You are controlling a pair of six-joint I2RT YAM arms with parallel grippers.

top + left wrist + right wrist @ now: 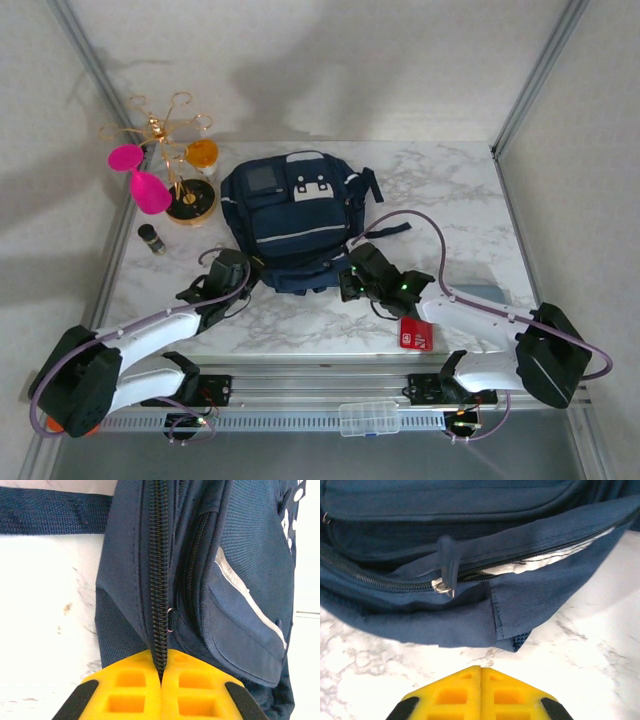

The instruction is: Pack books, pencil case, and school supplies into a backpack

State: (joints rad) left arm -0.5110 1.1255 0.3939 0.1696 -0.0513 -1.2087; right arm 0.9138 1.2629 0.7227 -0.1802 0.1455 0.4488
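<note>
The dark navy backpack [290, 215] lies flat in the middle of the marble table, its white patches facing up. At its near left edge, my left gripper [238, 272] is shut. In the left wrist view the yellow fingertips [161, 667] pinch the black zipper seam [159, 580] of the backpack [240, 580]. My right gripper [352, 280] sits at the bag's near right edge. Its jaws [480, 669] are shut on nothing, just above the marble and short of the fabric hem [470, 625]. A metal zipper pull [442, 586] hangs ahead of it. Books and pencil case are out of view.
A gold stand [180, 165] holding a pink and an orange glass stands at the back left, with a small dark bottle [151, 238] in front of it. A red flat card case [416, 333] lies near the front edge by the right arm. A clear plastic box [368, 418] rests on the rail.
</note>
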